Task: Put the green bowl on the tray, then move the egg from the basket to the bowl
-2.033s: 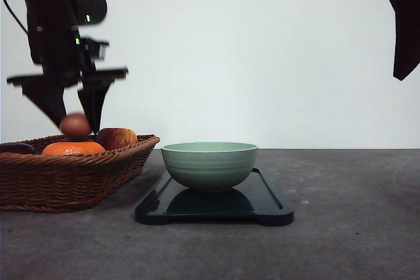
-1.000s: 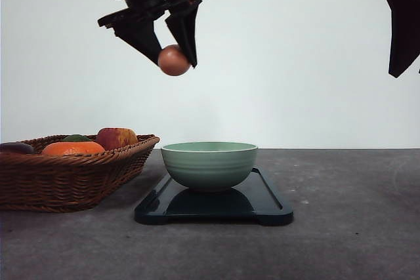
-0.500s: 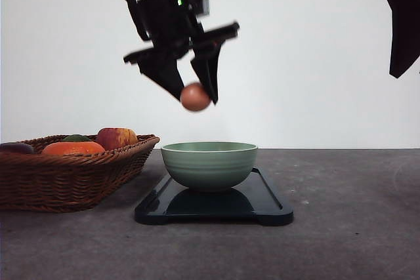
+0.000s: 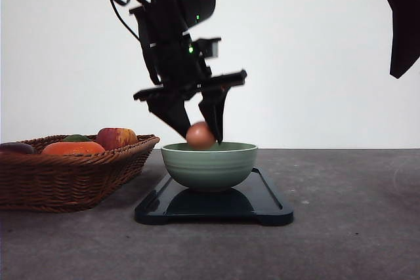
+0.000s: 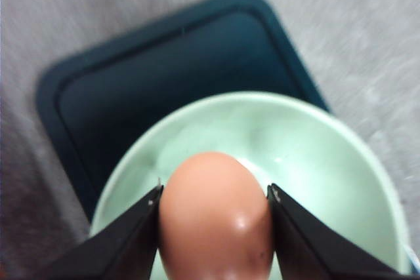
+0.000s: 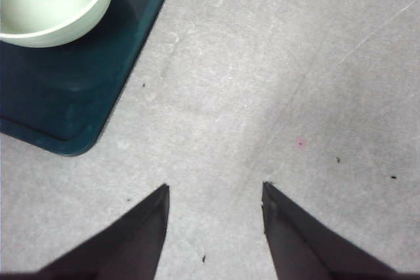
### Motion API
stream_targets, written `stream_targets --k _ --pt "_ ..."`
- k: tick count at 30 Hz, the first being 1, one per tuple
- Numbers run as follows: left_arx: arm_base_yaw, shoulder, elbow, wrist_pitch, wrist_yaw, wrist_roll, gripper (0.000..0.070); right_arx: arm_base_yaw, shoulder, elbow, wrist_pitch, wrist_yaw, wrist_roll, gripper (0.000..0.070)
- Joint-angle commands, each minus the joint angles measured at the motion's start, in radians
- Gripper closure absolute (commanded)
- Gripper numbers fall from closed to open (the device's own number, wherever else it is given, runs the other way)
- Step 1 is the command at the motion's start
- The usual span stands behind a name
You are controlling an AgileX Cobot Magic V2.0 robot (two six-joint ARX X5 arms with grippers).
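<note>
Egg (image 4: 200, 136) between left fingers (image 4: 174, 113) over green bowl (image 4: 209, 166)

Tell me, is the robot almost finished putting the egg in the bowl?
Almost! The green bowl already sits on the tray, so that part is done. Right now the left gripper holds the egg at the bowl's rim, over its inside. What's left is opening the fingers to let the egg go. The right gripper hangs open over the table.

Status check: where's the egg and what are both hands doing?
Left hand shut on egg, at green bowl rim, not released. Bowl on tray. Right hand open, raised off to the side. Nothing blocking the drop.
</note>
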Motion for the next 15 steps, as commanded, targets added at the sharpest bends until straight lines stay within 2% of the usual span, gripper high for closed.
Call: stream_targets --k 1,15 --pt "-0.01 0.036 0.029 0.004 0.002 -0.001 0.0441 0.004 0.004 0.005 0.006 0.0 0.01 0.0419" --pt "-0.02 0.062 0.029 0.006 0.002 0.0 0.0441 0.004 0.004 0.005 0.001 0.0 0.01 0.0419"
